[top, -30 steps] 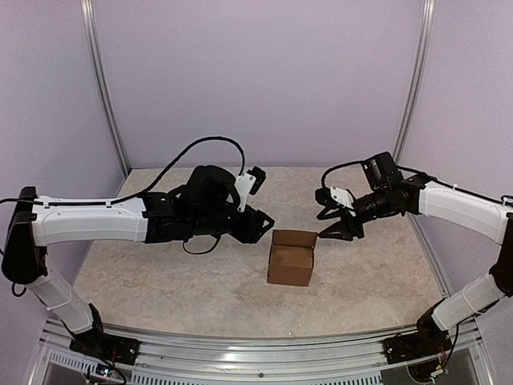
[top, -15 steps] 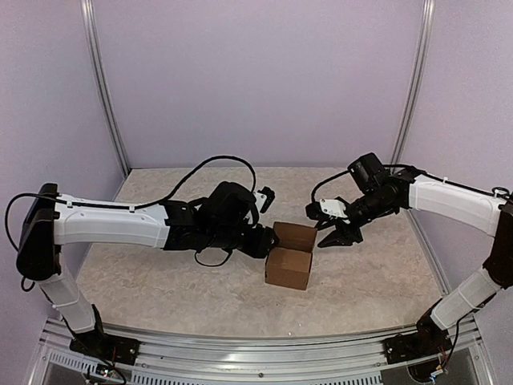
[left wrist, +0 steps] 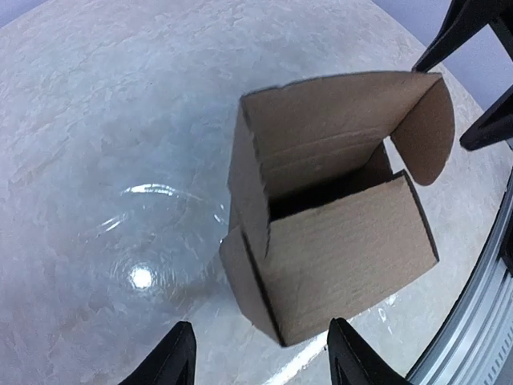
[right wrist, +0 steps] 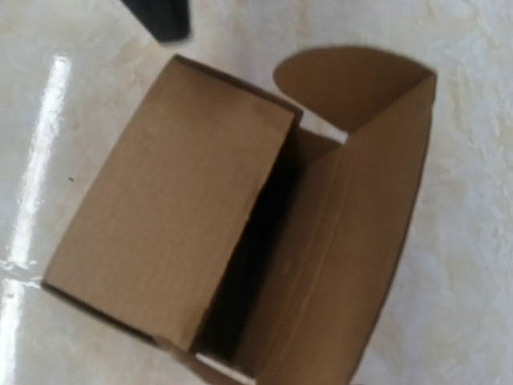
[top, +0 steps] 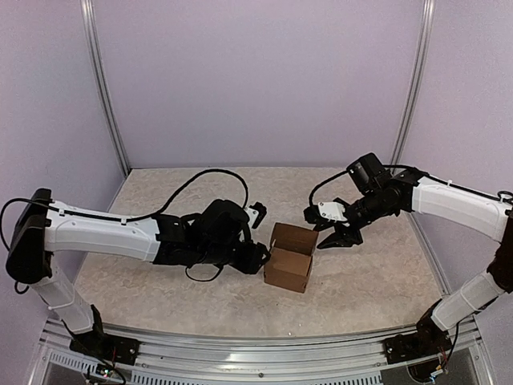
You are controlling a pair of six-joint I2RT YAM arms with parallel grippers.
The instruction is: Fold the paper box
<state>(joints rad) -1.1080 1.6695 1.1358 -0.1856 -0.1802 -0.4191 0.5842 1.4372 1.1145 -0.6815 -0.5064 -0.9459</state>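
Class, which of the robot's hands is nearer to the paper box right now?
Left. The left hand sits right beside the left side of the paper box; the right hand hovers just off its open lid's right edge.

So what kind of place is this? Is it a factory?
Probably a robot lab's test booth, not a factory: plain lilac walls with metal rails, a left arm and right arm bolted to one table, and just a single box to practise on.
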